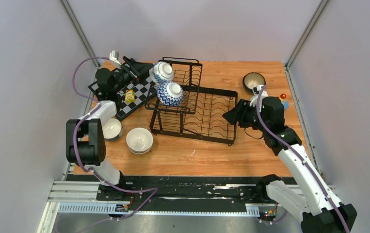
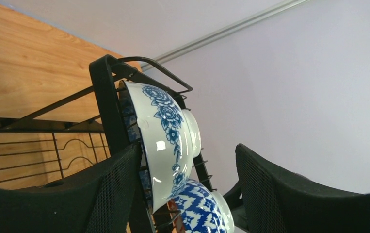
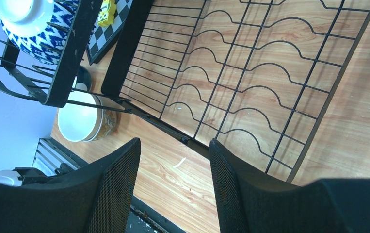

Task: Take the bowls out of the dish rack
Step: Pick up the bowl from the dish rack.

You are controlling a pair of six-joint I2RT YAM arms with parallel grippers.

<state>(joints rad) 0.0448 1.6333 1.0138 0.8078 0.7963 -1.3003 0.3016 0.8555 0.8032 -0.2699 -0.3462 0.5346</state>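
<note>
Bowls [image 1: 169,93] stand on edge in dish rack [image 1: 212,90]

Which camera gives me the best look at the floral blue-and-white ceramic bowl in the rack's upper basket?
Left wrist: the floral blue-and-white ceramic bowl is close up, standing on edge against the black wire dish rack, just ahead of the open left pincer. Top external shows it small, at the rack's far left corner. Right wrist misses it.
</note>
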